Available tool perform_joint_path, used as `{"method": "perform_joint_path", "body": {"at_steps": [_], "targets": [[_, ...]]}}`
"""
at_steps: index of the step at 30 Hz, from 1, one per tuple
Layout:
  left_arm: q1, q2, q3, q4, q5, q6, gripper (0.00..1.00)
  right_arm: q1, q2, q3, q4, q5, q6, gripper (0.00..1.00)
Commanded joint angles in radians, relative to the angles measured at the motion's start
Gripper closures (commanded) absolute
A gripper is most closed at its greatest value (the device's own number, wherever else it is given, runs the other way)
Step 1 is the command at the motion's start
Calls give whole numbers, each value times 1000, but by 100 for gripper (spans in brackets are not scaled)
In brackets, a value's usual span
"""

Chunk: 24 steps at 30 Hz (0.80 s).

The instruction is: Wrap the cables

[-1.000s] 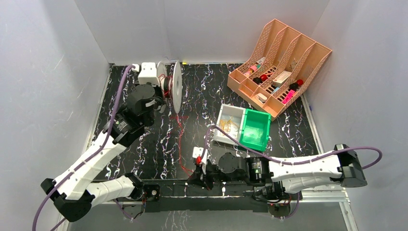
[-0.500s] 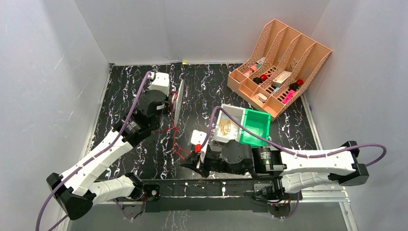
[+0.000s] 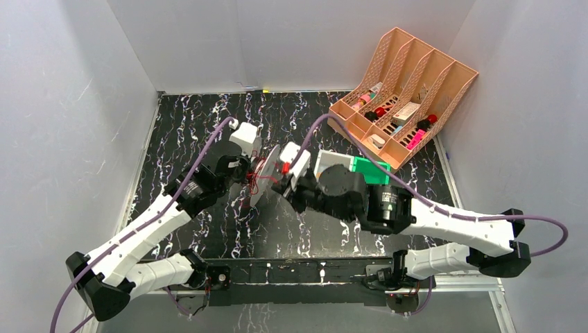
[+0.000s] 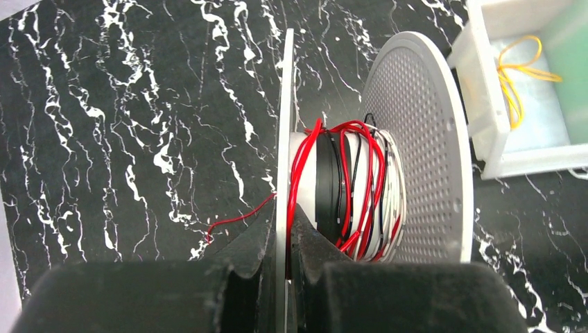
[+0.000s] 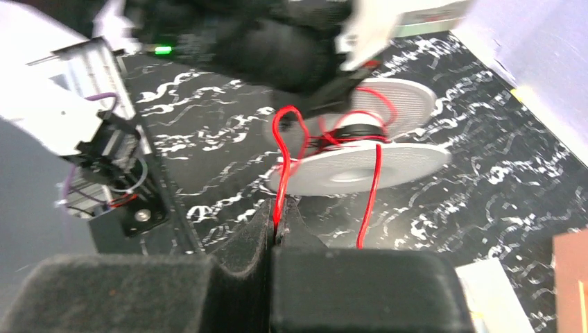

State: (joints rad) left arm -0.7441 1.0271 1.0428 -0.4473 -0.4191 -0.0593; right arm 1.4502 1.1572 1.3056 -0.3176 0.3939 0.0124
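Cables point(image 4: 360, 236), thread-thin and red, loop round a perforated white spool point(image 4: 423, 139).

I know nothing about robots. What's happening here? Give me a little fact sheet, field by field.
Job: winding red cables onto a white spool
Left pincer: shut on the edge of one spool flange
Right pincer: shut on a red strand that runs up to the spool
Spool hub: several red turns, plus some black wire
Nearby: white tray with yellow wires, green bin, peach organizer
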Motion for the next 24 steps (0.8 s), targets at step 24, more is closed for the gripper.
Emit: {"method": "perform_joint_path", "body": {"at_steps": [24], "targets": [[-33,-308,-9,-38,503,52,100,-882,9,-400,179,-585,214,100]]}}
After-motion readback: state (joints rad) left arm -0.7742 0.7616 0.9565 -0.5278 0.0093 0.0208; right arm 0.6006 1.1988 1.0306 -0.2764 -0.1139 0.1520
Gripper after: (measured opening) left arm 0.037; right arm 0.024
